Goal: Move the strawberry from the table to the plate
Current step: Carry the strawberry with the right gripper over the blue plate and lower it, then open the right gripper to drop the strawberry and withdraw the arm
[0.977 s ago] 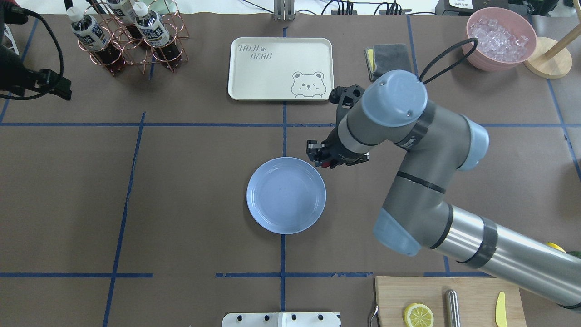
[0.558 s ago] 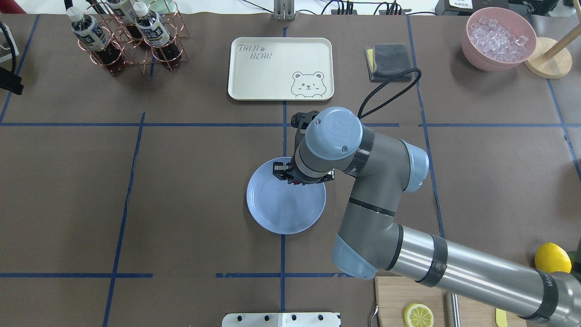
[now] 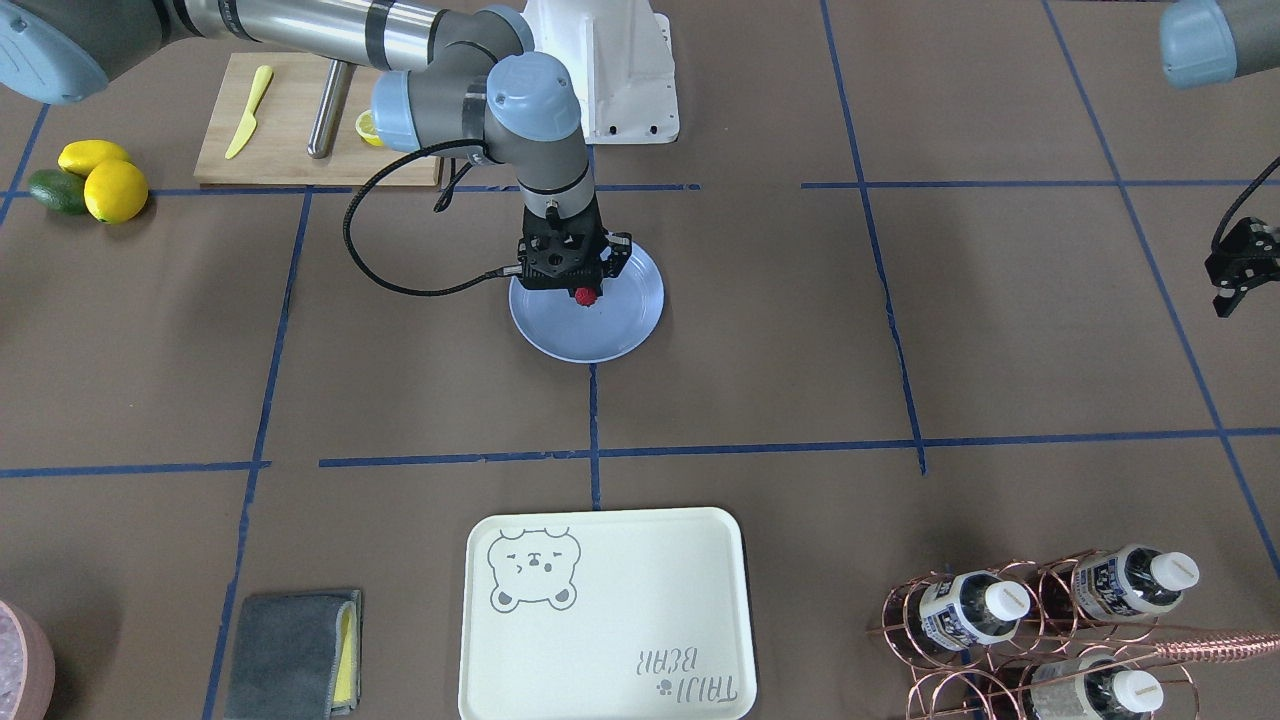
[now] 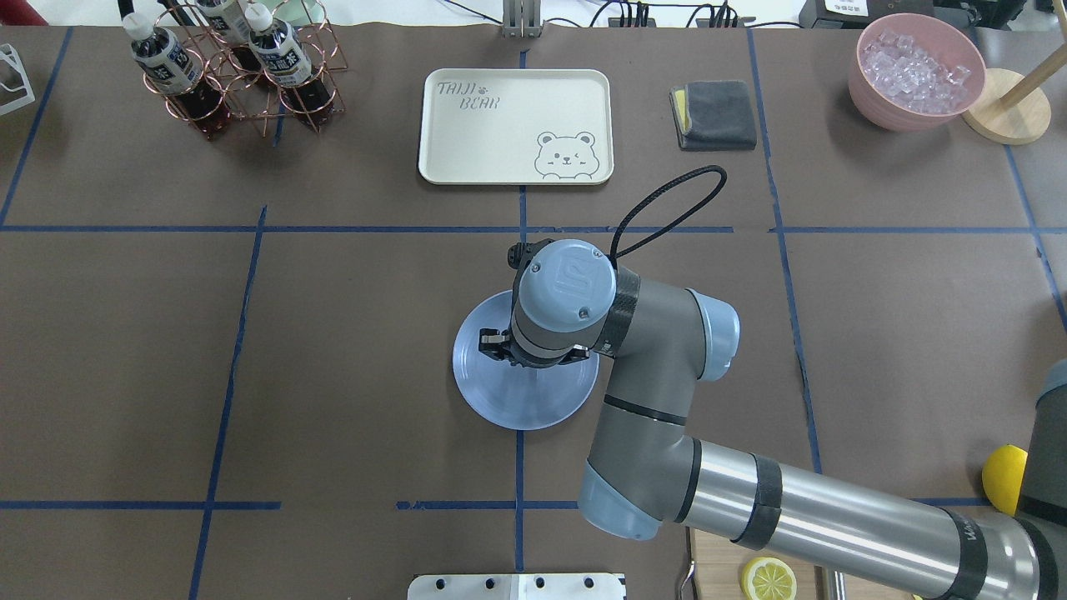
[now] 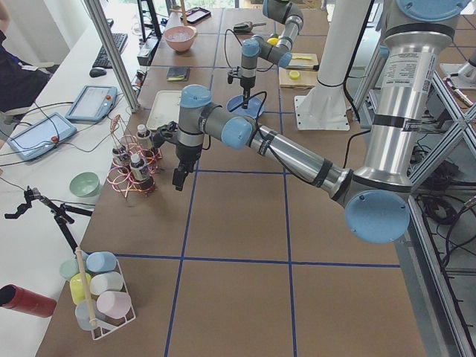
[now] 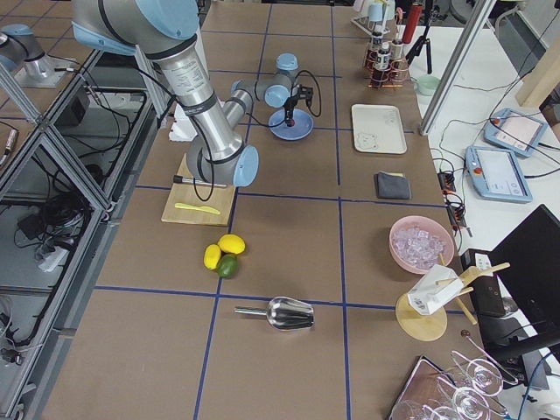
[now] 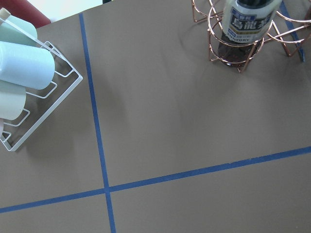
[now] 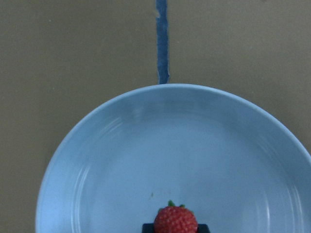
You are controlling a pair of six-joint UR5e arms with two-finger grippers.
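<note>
Strawberry (image 8: 175, 220) clamped in right gripper (image 3: 584, 291), jaws closed on berry; held low over plate (image 3: 618, 336) middle so release lands inside rim; left gripper (image 3: 1238, 262) idle well apart at left; opening indiscernible.

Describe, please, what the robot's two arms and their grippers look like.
Both arms match: the right arm and left arm are silver tubes joined by grey housings with round light-blue caps and black bands. A logo is embossed on the right wrist cap. A black cable loops from the right wrist. The right gripper and left gripper are black and two-fingered.
</note>
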